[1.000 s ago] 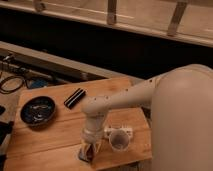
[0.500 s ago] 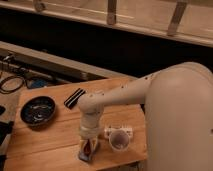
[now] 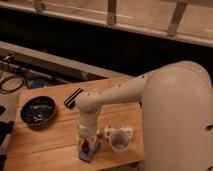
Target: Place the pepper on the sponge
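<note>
My gripper (image 3: 87, 144) slants down at the front edge of the wooden table (image 3: 50, 137), in the camera view. It is part open around the pepper (image 3: 87, 145), a small dark red shape between the pale fingers. The blue-grey sponge (image 3: 92, 153) lies directly under the gripper, partly hidden by it. The pepper is at or just above the sponge's top; I cannot tell whether they touch.
A white cup (image 3: 119, 142) stands just right of the sponge, with a white block (image 3: 111, 131) behind it. A dark blue bowl (image 3: 38, 110) sits at the left and a black bar (image 3: 73, 97) behind the arm. Cables lie at far left.
The arm's wrist and forearm have shifted a little to the left. The gripper stays low over the sponge with the pepper in it.
</note>
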`<state>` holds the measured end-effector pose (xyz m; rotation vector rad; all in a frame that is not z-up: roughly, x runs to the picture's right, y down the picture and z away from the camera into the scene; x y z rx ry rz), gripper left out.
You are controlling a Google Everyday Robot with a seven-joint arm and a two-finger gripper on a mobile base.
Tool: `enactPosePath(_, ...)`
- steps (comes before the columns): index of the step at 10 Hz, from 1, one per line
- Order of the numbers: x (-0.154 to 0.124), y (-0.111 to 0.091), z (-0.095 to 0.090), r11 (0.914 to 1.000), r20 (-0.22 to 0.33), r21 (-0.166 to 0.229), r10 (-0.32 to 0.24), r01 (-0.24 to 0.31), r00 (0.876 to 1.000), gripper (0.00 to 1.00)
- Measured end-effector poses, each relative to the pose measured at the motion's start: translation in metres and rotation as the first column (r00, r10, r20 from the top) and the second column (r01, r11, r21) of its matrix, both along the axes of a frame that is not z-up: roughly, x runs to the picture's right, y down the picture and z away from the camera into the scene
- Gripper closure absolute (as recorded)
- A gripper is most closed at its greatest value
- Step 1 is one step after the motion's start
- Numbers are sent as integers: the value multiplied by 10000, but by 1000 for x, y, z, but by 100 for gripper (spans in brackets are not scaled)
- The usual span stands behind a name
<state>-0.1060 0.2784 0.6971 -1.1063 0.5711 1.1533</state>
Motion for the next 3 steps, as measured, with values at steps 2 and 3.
enactPosePath(2, 1, -2, 1, 10000, -25, 13, -13, 13, 10000, 53)
enactPosePath(3, -1, -4, 1, 10000, -5, 23, -46, 46, 10000, 53)
